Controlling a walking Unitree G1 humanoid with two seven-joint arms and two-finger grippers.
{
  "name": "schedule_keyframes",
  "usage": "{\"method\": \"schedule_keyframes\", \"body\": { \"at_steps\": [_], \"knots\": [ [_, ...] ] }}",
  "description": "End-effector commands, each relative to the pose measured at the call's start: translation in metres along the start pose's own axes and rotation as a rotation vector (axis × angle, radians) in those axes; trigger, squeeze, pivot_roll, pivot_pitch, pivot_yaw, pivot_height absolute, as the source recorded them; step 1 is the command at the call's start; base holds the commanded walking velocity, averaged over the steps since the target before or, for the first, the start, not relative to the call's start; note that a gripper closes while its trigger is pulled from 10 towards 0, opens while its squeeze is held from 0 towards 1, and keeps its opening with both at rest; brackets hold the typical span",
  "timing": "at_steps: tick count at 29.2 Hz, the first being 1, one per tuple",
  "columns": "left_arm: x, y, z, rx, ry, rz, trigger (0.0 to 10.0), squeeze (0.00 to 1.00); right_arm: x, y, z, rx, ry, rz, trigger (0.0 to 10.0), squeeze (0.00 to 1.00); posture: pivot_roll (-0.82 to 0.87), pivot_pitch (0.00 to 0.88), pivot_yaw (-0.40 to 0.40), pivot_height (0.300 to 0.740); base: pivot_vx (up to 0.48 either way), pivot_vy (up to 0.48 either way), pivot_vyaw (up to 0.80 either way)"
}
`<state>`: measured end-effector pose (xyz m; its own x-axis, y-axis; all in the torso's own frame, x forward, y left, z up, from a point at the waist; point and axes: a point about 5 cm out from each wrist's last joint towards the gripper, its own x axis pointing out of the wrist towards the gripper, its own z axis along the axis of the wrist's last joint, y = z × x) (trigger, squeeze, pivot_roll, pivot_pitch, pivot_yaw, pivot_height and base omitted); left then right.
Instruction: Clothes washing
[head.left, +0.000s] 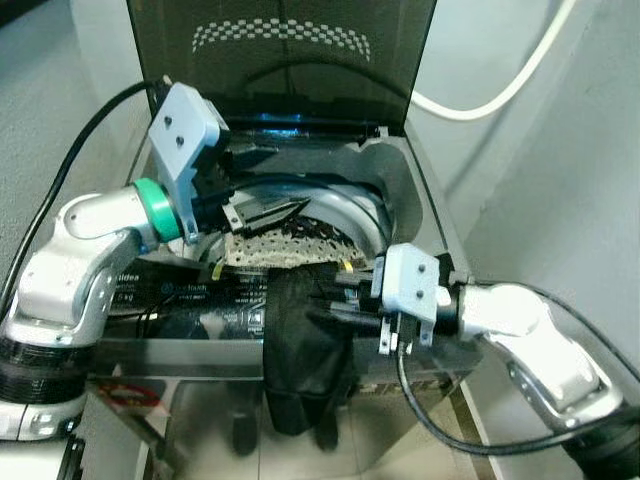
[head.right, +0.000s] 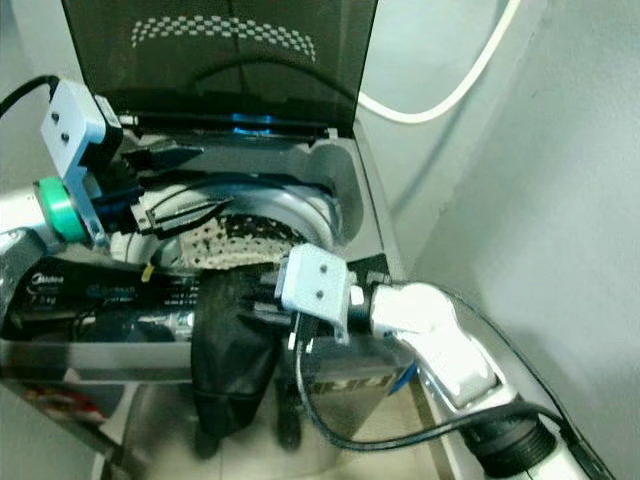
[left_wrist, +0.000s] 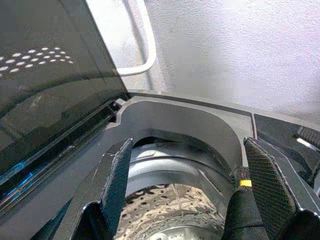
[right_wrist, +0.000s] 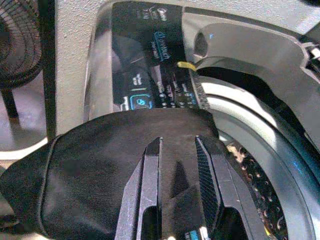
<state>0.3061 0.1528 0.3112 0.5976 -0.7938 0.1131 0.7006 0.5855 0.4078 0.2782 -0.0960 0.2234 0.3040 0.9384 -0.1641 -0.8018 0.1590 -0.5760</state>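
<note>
A top-loading washing machine stands before me with its dark lid (head.left: 280, 60) raised and its perforated drum (head.left: 290, 245) showing. A black garment (head.left: 300, 350) hangs over the front rim and the control panel (head.left: 190, 295), trailing down the machine's front. My right gripper (right_wrist: 177, 142) reaches in from the right and is partly open over the garment (right_wrist: 100, 150) at the rim. My left gripper (head.left: 285, 212) hovers above the drum's left side with its fingers (left_wrist: 120, 175) spread wide and nothing between them.
A white hose (head.left: 500, 95) loops along the grey wall (head.left: 560, 200) behind and to the right of the machine. A black cable (head.left: 90, 130) trails off my left arm. A fan grille (right_wrist: 20, 40) stands on the floor beside the washer's front.
</note>
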Motion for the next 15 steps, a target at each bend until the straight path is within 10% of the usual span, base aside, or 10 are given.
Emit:
{"method": "schedule_keyframes", "body": {
  "at_steps": [1,6,8,13,15],
  "knots": [
    [-0.003,-0.001,0.0,-0.004,0.008,0.003,10.0,0.0,0.002,0.006,-0.005,0.009,0.02,0.033,10.0,0.0,0.09,0.069,-0.012,0.74,0.0,0.0,0.0],
    [-0.002,0.0,0.005,-0.012,-0.007,0.034,10.0,0.0,0.007,0.015,-0.019,0.026,0.073,0.076,10.0,0.0,0.09,0.073,-0.017,0.74,0.0,0.0,0.0],
    [0.0,0.0,0.006,-0.019,-0.013,0.05,10.0,0.0,0.013,0.015,-0.028,0.043,0.102,0.044,3.1,0.0,0.1,0.073,-0.017,0.74,0.0,0.0,0.0],
    [0.0,0.0,0.006,-0.023,-0.012,0.053,10.0,0.0,0.016,0.015,-0.031,0.047,0.111,0.027,3.1,0.0,0.1,0.073,-0.017,0.74,0.0,0.0,0.0],
    [0.0,-0.003,0.004,-0.034,-0.004,0.05,10.0,0.0,0.018,0.014,-0.033,0.051,0.117,0.005,1.5,0.0,0.1,0.073,-0.017,0.74,0.0,0.0,0.0]
  ]
}}
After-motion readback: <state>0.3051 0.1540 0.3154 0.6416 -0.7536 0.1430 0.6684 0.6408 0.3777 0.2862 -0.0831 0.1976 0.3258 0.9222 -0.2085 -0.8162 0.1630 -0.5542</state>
